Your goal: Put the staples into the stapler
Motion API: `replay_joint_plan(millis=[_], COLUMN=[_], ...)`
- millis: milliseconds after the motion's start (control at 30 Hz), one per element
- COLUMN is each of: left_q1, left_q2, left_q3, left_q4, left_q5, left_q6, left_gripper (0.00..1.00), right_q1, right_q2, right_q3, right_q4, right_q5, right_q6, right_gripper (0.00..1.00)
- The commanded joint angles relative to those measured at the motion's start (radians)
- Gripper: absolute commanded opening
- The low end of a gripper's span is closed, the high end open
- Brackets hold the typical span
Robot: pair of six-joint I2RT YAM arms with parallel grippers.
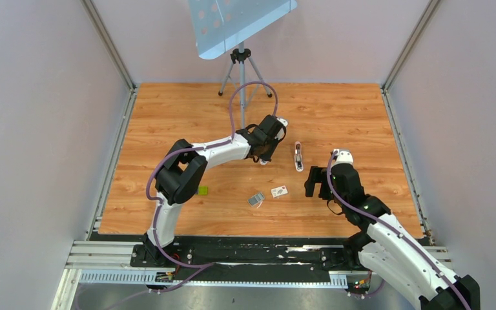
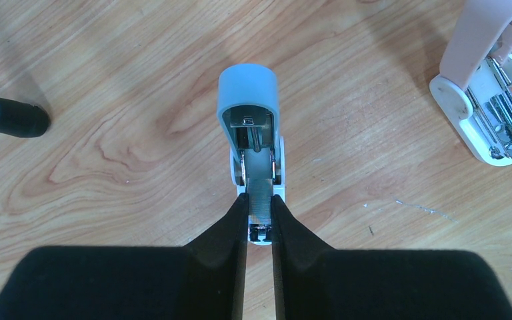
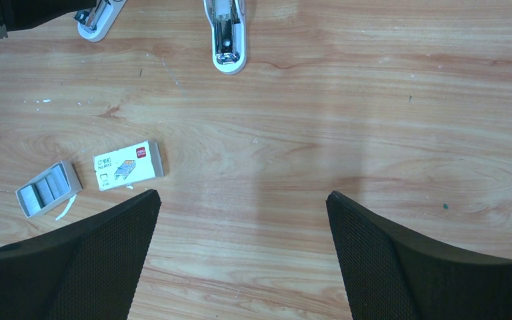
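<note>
The pale pink stapler (image 1: 298,156) lies open on the wooden floor, its silver channel showing in the left wrist view (image 2: 487,100) and in the right wrist view (image 3: 227,30). My left gripper (image 2: 260,203) is shut on a silver strip of staples (image 2: 261,190). The strip lies along the channel of a second, blue-topped open stapler (image 2: 248,90), left of the pink one. In the top view the left gripper (image 1: 263,158) is low over that spot. My right gripper (image 3: 243,195) is open and empty, near the floor in front of the pink stapler (image 1: 313,184).
A white labelled staple box (image 3: 128,165) and a grey tray of staple strips (image 3: 47,188) lie left of the right gripper. A small green block (image 1: 202,190) sits by the left arm. A tripod stand (image 1: 241,64) is at the back, one foot (image 2: 10,117) near the left gripper.
</note>
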Motion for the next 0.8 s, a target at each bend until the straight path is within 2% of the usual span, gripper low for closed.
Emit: replay_joint_plan(millis=[0, 767], left_q1=[-0.004, -0.004], left_q2=[-0.011, -0.009], left_q3=[-0.014, -0.014], left_q4=[0.008, 0.002], left_q5=[0.005, 0.001], left_q6=[0.008, 0.016], left_gripper=[0.17, 0.24], right_q1=[-0.015, -0.014], right_q2=[0.007, -0.007], right_q3=[-0.014, -0.014], right_q4=[0.013, 0.016], right_q5=[-0.008, -0.012], right_q6=[0.002, 0.001], right_gripper=[1.0, 1.0])
